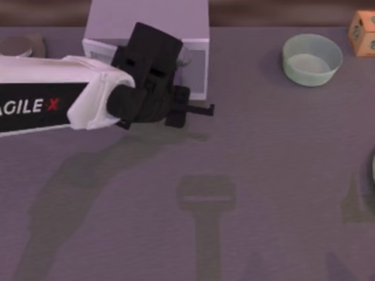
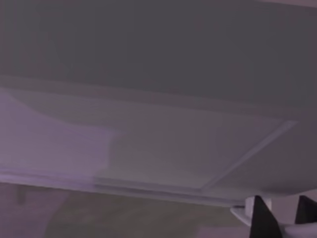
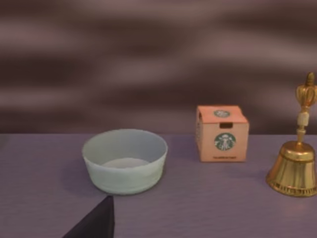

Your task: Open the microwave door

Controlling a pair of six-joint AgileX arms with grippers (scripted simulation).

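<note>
Now left end effector (image 1: 196, 108) meets microwave door (image 1: 196, 64).

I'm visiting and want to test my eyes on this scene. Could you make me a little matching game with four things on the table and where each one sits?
Things:
1. microwave
2. pale green bowl
3. orange box
4. left gripper

Places:
A. far right corner of the table
B. at the back of the table, left of centre
C. right up against the microwave's front, at the microwave door
D. back right area, left of the orange box

Pairs: 1-B, 2-D, 3-A, 4-C
</note>
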